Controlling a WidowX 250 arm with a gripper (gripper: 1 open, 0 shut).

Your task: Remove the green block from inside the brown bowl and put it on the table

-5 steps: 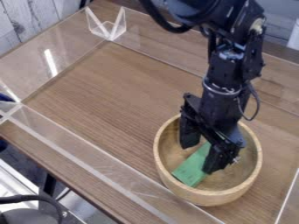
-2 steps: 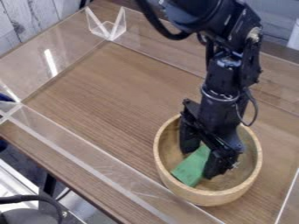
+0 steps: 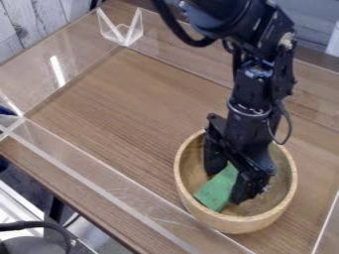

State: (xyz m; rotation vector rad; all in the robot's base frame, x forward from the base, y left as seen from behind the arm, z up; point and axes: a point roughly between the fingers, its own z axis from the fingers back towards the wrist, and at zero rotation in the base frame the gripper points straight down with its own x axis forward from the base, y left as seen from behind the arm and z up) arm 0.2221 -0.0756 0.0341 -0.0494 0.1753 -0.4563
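Light-brown wooden item: the brown bowl [image 3: 237, 189], wide and shallow with a thick rim, sitting on the table [image 3: 119, 109] near its front right part. Contents: the green block [image 3: 219, 187], flat and elongated, lying tilted against the bowl's inner left slope. Black gripper [image 3: 239, 175], pointing straight down into the bowl, jaws spread wide with one finger on each side of the block's upper end; contact with the block cannot be told. Table surface: brown wood grain, bordered by clear acrylic walls [image 3: 79, 184]. Far corner: a small clear acrylic bracket [image 3: 121, 28], well apart from the bowl.
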